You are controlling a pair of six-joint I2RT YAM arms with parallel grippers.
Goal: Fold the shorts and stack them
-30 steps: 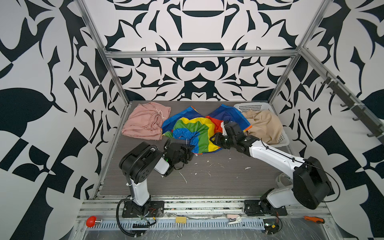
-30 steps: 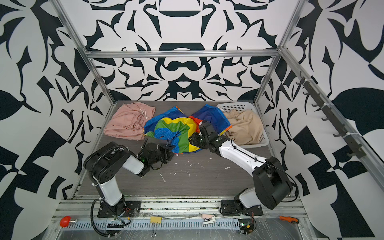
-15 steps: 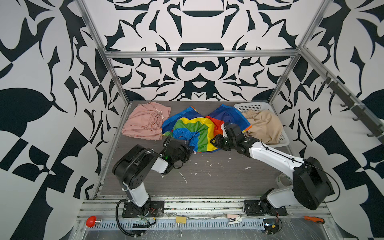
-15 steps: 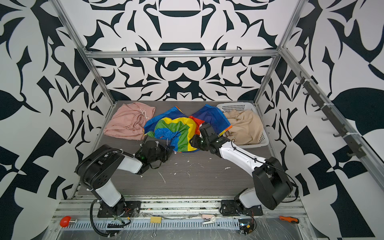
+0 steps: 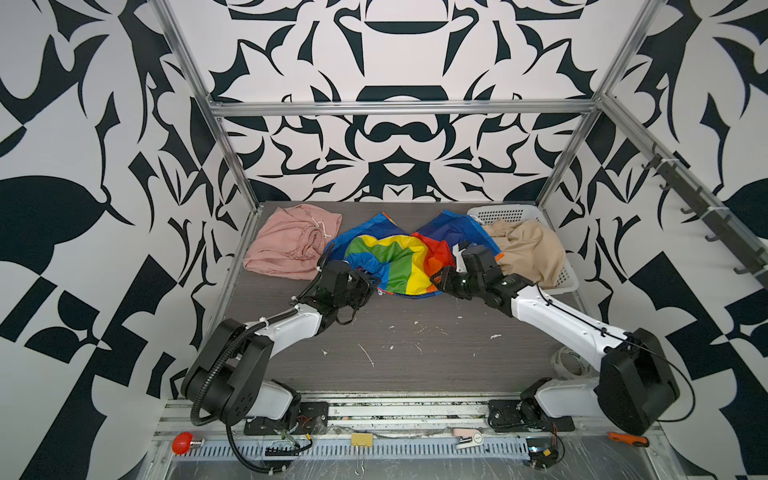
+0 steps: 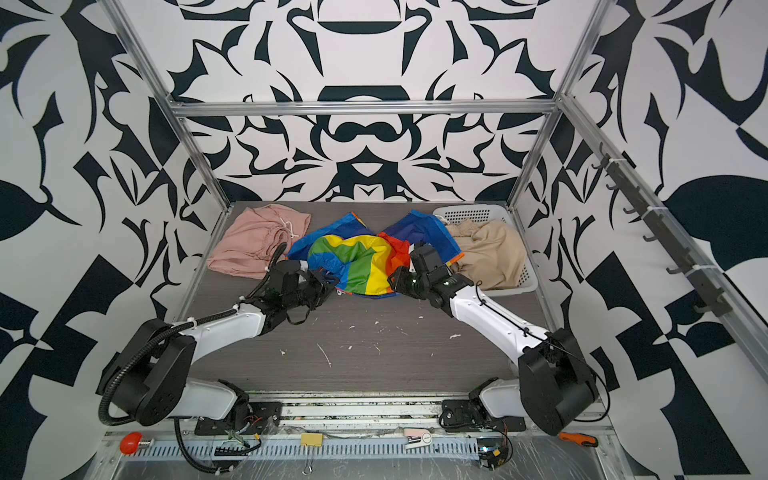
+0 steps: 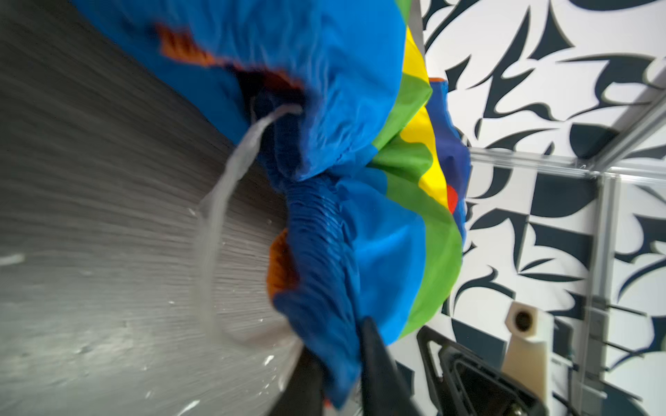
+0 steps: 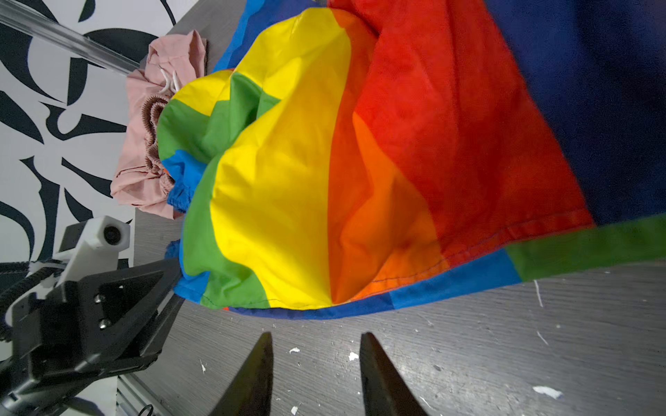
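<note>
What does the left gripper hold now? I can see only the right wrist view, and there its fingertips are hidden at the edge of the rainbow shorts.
Observer: In the left wrist view the left gripper is closed on the blue gathered waistband of the rainbow shorts.
Operator: Thank you. Where is the third pair? I see only pink and rainbow.
Observer: In both top views the beige shorts lie in the white basket, at the far right corner.
Operator: And the drawstring?
Observer: The left wrist view shows the white drawstring hanging loose from the waist, over the table.
</note>
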